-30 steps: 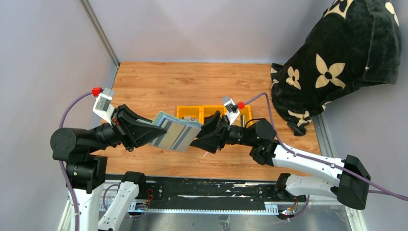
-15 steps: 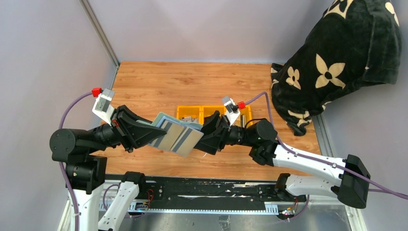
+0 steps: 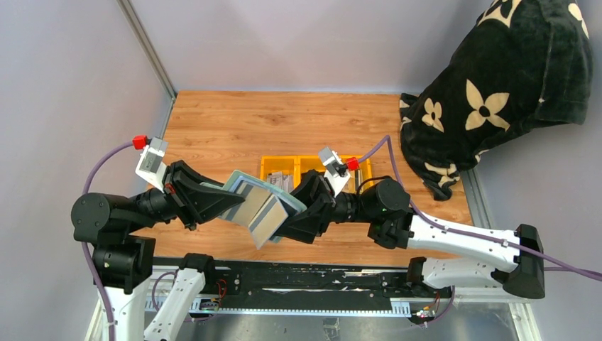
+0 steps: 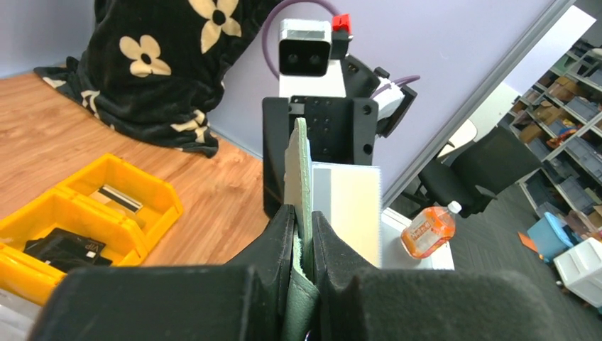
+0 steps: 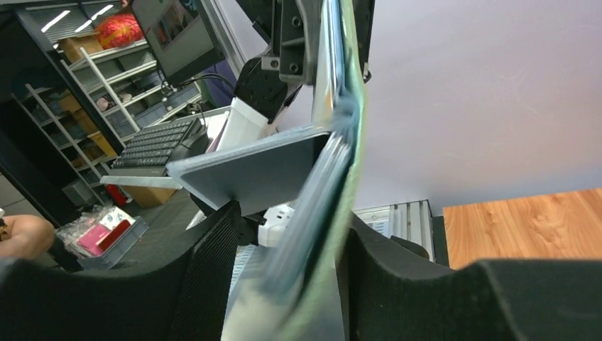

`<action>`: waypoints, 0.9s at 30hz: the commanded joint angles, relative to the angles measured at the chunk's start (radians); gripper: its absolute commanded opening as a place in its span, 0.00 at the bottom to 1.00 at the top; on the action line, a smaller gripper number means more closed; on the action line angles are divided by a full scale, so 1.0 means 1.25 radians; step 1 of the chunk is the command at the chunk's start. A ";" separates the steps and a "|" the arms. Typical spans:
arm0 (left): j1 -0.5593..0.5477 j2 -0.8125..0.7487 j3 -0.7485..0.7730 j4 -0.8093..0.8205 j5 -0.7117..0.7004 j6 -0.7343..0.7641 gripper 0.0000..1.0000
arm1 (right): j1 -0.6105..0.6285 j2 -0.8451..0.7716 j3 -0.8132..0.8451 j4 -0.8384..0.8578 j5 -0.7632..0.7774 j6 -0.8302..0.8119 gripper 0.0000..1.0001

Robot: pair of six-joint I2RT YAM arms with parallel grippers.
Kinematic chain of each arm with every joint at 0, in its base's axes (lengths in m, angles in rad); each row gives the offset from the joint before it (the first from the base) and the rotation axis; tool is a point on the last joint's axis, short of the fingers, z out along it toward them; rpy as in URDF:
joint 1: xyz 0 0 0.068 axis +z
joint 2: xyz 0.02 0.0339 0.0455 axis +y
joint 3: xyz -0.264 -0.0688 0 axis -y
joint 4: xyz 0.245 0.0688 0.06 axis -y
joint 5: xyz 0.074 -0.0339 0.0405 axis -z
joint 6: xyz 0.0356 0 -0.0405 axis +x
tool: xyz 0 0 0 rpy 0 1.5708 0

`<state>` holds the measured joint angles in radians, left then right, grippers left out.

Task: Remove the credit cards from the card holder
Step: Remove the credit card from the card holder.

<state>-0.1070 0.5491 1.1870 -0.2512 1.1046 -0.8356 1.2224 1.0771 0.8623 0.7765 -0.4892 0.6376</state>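
On the left, the left tool (image 3: 221,202) is held above the wooden surface (image 3: 248,121) and its fingers are pressed together on the card holder (image 3: 238,177). The left wrist view shows the green card holder (image 4: 302,170) standing on edge, pinched at its lower part.

The credit cards (image 3: 259,213) stick out of the holder toward the near edge, fanned and tilted down, pale with grey stripes. They are in the air, not on the surface. 1 whitish card (image 4: 348,206) shows beside the holder in the left wrist view.

The right tool (image 3: 294,213) meets the bundle from the right. In its own view the right tool (image 5: 298,284) has its fingers spread around the blurred cards (image 5: 255,170). A gap shows on 1 side, and the other finger is just beside them.

Behind the tools, the yellow bin (image 3: 273,165) lies on the surface with dark flat pieces inside. At the far right sits a black cloth with pale flowers (image 3: 497,85).
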 commanded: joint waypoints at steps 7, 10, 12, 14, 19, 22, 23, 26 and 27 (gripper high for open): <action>-0.002 -0.042 -0.001 -0.032 0.000 0.039 0.00 | 0.096 0.008 0.150 -0.227 0.234 -0.163 0.37; -0.002 -0.053 -0.007 -0.056 -0.003 0.066 0.00 | 0.114 0.019 0.186 -0.291 0.265 -0.174 0.29; -0.002 -0.062 -0.009 -0.101 -0.010 0.116 0.13 | 0.132 0.028 0.230 -0.350 0.292 -0.195 0.22; -0.001 -0.070 -0.008 -0.152 -0.035 0.188 0.27 | 0.156 0.040 0.280 -0.439 0.352 -0.222 0.12; -0.002 -0.088 -0.002 -0.227 -0.085 0.256 0.71 | 0.209 0.084 0.401 -0.657 0.540 -0.276 0.00; -0.002 -0.102 -0.002 -0.224 -0.097 0.261 0.79 | 0.237 0.118 0.470 -0.754 0.633 -0.292 0.00; -0.002 -0.108 -0.003 -0.221 -0.098 0.263 0.80 | 0.250 0.134 0.501 -0.801 0.690 -0.302 0.00; -0.002 -0.134 -0.013 -0.221 -0.113 0.284 0.84 | 0.312 0.212 0.620 -0.929 0.902 -0.360 0.00; -0.002 -0.142 -0.017 -0.231 -0.124 0.303 0.85 | 0.327 0.242 0.666 -0.969 0.946 -0.377 0.00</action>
<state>-0.1070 0.4183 1.1812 -0.5114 0.9943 -0.5297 1.5494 1.2800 1.5208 -0.1913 0.3359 0.2737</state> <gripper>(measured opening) 0.834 0.156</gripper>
